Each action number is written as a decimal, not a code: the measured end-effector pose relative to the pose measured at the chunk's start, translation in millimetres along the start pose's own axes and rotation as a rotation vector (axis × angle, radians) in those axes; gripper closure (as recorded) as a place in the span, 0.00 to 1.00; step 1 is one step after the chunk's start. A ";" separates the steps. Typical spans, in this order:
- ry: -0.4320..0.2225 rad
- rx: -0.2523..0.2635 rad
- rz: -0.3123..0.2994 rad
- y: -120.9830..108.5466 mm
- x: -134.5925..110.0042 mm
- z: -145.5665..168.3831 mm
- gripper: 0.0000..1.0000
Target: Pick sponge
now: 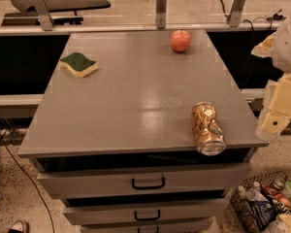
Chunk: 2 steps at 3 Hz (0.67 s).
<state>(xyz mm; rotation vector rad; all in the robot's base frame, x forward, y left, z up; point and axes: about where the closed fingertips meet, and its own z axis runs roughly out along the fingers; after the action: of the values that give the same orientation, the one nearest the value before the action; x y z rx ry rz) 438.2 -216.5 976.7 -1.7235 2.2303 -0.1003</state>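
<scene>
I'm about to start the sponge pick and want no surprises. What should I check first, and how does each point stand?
1. The sponge in view, green side up, back left of the cabinet top: ok.
2. Nothing on or touching it: ok.
3. The end effector near it: not ok, it sits off the right edge.
4. The can out of the crossing path: cannot tell; it lies at the front right edge.
5. The apple apart from the sponge: ok.

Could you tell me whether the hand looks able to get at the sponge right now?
Probably yes, though it is a long reach. The hand hangs beyond the table's right edge; the sponge lies alone near the far-left corner. The can and apple lie off the straight path between them.
</scene>
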 end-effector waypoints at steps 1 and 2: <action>0.000 0.000 0.000 0.0 0.0 0.0 0.00; -0.085 -0.015 -0.004 -10.0 -33.7 20.4 0.00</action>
<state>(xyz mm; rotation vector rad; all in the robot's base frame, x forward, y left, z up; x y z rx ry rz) 460.9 -184.3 966.9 -1.7077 2.1722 -0.0107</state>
